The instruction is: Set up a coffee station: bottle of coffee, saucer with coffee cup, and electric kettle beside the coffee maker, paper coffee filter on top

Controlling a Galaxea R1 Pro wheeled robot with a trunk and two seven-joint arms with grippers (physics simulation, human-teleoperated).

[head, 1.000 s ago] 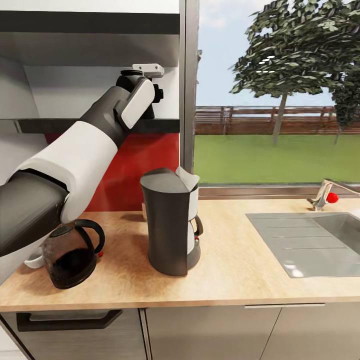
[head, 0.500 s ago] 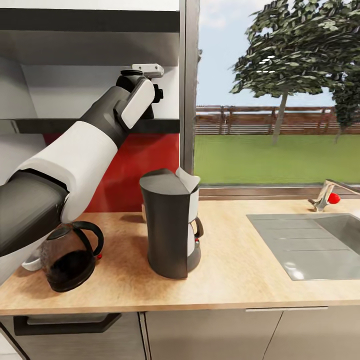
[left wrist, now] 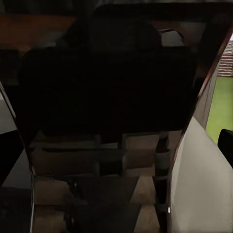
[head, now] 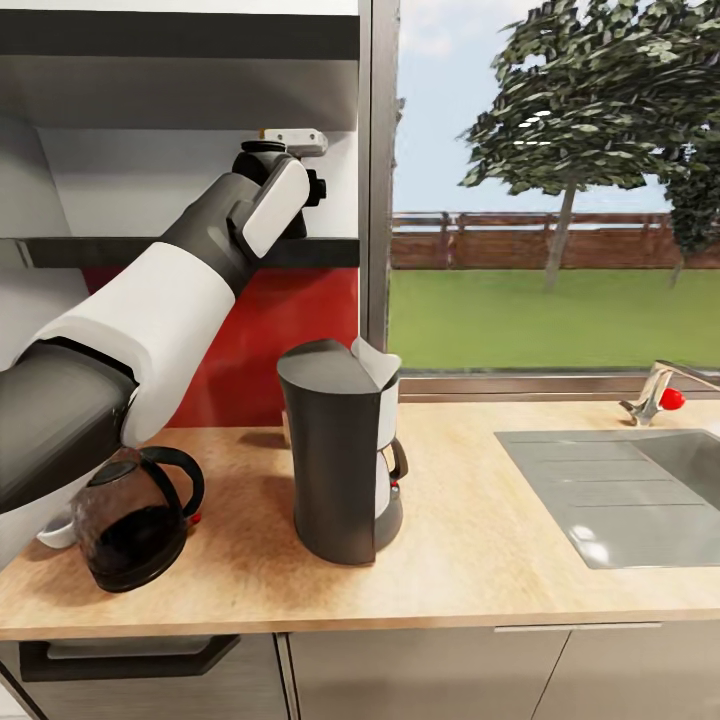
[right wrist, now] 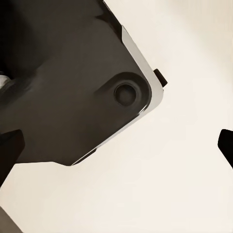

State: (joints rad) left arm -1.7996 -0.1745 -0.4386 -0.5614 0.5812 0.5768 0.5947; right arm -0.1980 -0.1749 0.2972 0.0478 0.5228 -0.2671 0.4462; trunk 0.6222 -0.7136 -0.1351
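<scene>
Up at the left of the head view, the robot's left arm (head: 150,330) reaches diagonally from the lower left toward the wall, its white and dark grey segments ending at the wrist near a thin black kitchen shelf (head: 310,250). The left gripper itself is hidden behind the wrist, so how far its claw is open, and whether it has hold of anything, cannot be told. The left wrist view is very dark and blurred, with only murky shapes and a strip of green lawn at one edge.

Below the arm, the light wood-look countertop (head: 480,540) runs across the picture above grey cabinet fronts. The coffee maker (head: 340,450), tall and dark grey, stands upright near the middle of the counter, and a white paper coffee filter (head: 375,362) sits at its top edge. To its left, partly under the arm, the electric kettle (head: 135,520) of clear glass with a black looped handle stands on the counter. A small white piece of the coffee cup (head: 55,532) peeks out just beside the kettle, at the picture's left edge. An inset grey sink (head: 620,495) lies at the right, with a tap (head: 655,390) behind it.

The right wrist view shows dark robot housing against a cream surface, with two dark fingertips (right wrist: 9,150) at opposite edges, set wide apart with nothing between them.
</scene>
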